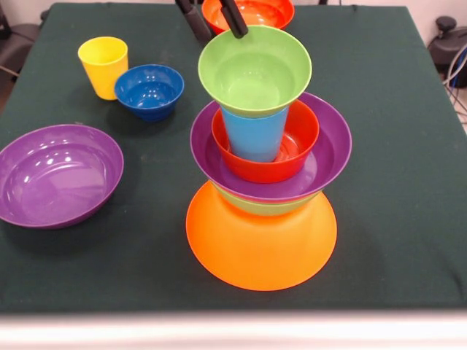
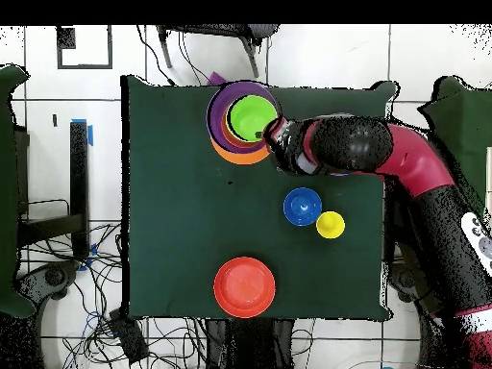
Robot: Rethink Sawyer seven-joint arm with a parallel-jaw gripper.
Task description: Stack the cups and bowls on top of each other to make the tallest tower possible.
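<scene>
The tower stands on a big upturned orange bowl (image 1: 259, 244) (image 2: 233, 152). On it sit a green bowl (image 1: 264, 207), a purple bowl (image 1: 325, 157), a red-orange bowl (image 1: 299, 142) and a light blue cup (image 1: 255, 135). A second green bowl (image 1: 255, 73) (image 2: 252, 115) rests on the cup. My gripper (image 1: 221, 35) (image 2: 278, 135) is open astride this top bowl's far rim, with one of its two dark fingers (image 1: 193, 20) inside the bowl and one outside. Loose on the cloth are a yellow cup (image 1: 103, 65) (image 2: 330, 224), a small dark blue bowl (image 1: 149, 91) (image 2: 302, 207), a purple bowl (image 1: 58, 175) and a red-orange bowl (image 1: 248, 13) (image 2: 244, 286).
The dark green cloth of the table (image 1: 394, 109) (image 2: 173, 192) ends at a pale front edge. Cables and dark equipment (image 1: 446, 40) lie off the table's right side. In the overhead view the arm (image 2: 384, 154) covers the loose purple bowl.
</scene>
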